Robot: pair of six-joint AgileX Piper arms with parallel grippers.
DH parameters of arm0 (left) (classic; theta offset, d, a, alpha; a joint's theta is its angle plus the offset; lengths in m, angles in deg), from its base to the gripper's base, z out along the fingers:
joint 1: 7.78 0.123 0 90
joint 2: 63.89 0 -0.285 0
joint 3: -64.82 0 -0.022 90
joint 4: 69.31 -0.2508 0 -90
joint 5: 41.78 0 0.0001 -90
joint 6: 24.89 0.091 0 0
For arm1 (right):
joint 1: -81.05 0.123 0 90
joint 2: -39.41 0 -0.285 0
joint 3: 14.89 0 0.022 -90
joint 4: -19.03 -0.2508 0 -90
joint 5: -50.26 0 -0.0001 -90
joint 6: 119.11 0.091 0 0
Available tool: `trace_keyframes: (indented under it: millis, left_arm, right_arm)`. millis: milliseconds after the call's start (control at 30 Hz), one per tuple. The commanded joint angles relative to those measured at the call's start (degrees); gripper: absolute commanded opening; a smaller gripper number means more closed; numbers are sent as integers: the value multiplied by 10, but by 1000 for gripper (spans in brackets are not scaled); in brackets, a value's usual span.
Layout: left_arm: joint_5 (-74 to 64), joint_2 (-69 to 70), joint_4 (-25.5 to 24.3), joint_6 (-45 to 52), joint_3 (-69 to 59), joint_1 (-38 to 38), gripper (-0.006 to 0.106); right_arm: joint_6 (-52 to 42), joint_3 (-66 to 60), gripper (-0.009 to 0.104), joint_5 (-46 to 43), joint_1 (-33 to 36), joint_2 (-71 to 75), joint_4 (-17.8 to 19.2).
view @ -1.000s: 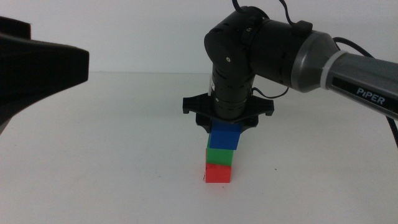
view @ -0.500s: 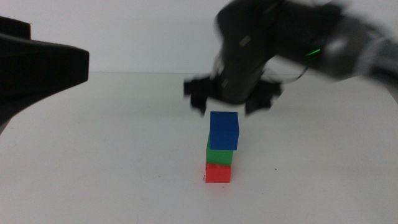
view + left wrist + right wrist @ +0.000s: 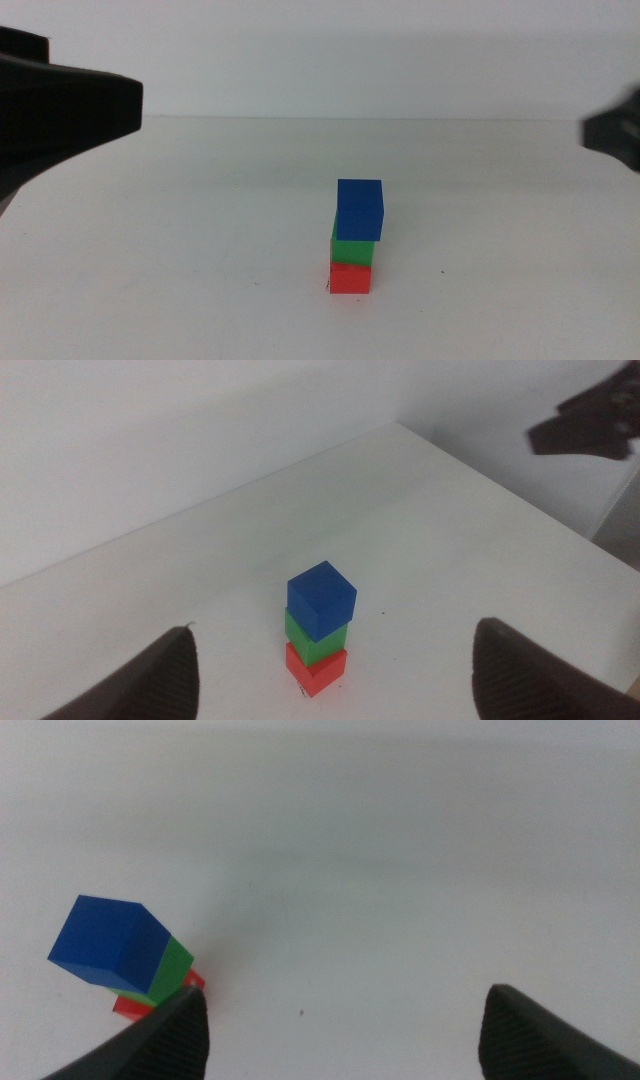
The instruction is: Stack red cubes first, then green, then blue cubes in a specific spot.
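Right gripper (image 3: 340,1020) seemingly open, empty.

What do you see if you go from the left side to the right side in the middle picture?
Big dark left arm → stack of small matte cubes, red cube at the bottom, green cube in the middle, blue cube on top → tiny black speck on the white table → dark right gripper at the edge.

Both grippers have matte black, blunt, rounded fingers (image 3: 175,675), and the left arm (image 3: 60,110) is a black bulk.
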Motion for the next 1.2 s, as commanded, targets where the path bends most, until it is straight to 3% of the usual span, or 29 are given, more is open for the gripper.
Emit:
trace_keyframes:
  millis: [0,67,233,533,633,733,833,933,1067,1167]
  left_arm:
    - [5,1,1,1,-1,1,94]
    - [5,1,1,1,-1,1,94]
    - [5,1,1,1,-1,1,94]
    - [5,1,1,1,-1,1,94]
    - [19,1,-30,1,-16,1,94]
    - [99,9,-75,1,-55,14,94]
    - [264,29,-85,1,-141,55,94]
    - [383,66,-94,1,-249,117,94]
    - [368,156,-118,1,-373,197,94]
    - [364,244,-116,1,-472,247,94]
  right_arm:
    - [-106,-73,93,-87,-54,54,-79]
    - [-148,-113,93,-128,-78,85,-116]
    - [-147,-132,93,-149,-80,99,-97]
    - [-146,-132,93,-147,-80,99,-104]
    - [-146,-132,93,-147,-80,99,-104]
    - [-146,-132,93,-147,-80,99,-104]
    - [-146,-138,93,-152,-80,99,-118]
    - [-146,-181,93,-241,-80,117,-112]
    - [-146,-320,93,-434,-93,205,-96]
    - [-146,-407,93,-450,-122,306,-89]
